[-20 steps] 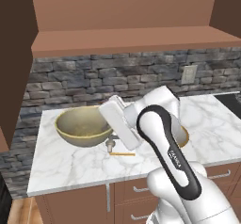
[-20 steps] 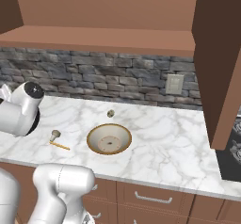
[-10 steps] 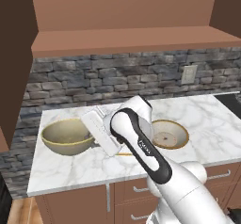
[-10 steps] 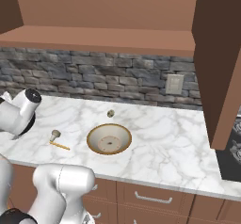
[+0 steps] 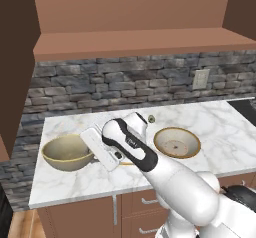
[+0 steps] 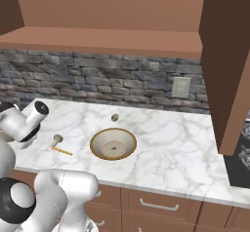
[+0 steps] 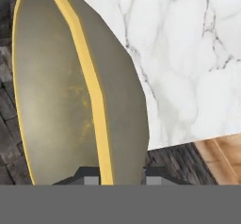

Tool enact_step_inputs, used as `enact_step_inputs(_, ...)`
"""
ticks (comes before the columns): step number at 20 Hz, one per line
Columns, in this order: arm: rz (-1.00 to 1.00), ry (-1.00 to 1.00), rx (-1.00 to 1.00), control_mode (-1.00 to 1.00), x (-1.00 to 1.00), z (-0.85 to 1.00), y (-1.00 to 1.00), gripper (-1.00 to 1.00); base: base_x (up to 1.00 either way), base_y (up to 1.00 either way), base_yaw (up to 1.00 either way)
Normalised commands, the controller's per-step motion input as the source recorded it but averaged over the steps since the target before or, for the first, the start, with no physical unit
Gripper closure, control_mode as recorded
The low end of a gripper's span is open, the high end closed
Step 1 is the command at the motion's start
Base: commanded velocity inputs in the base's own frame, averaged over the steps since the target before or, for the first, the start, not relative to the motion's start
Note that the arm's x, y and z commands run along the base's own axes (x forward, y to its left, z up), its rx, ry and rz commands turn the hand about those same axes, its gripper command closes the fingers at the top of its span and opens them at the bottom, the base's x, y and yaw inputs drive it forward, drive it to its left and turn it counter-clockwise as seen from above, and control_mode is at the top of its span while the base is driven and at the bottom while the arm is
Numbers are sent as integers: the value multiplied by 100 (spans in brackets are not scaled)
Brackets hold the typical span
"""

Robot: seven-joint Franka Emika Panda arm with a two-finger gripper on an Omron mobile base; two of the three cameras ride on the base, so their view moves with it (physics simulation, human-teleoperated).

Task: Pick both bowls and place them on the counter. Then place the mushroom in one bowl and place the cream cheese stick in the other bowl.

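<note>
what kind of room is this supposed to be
Most likely a kitchen, a rendered one. A white marble counter with grey veins sits on brown wooden drawers below a grey stone backsplash with a wall outlet. Ceramic bowls, a shallow beige one and a deep olive-tan one, rest on the counter.

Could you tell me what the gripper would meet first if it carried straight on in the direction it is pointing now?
Most likely the counter, as the olive-tan bowl is already in the gripper: in the hand view its yellow rim runs up directly between the fingertips. In the left base view the gripper sits at that bowl's rim, above the counter.
</note>
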Motion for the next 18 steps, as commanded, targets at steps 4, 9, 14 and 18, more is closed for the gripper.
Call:
enact_step_inputs(4,3,-6,0,-100,38,-53,0,100,0,0,0)
enact_step_inputs(9,2,-10,0,-100,29,-30,0,100,0,0,0)
enact_step_inputs(14,1,-10,0,-100,29,-31,0,100,0,0,0)
enact_step_inputs(18,0,0,0,-100,30,-32,1,100,0,0,0)
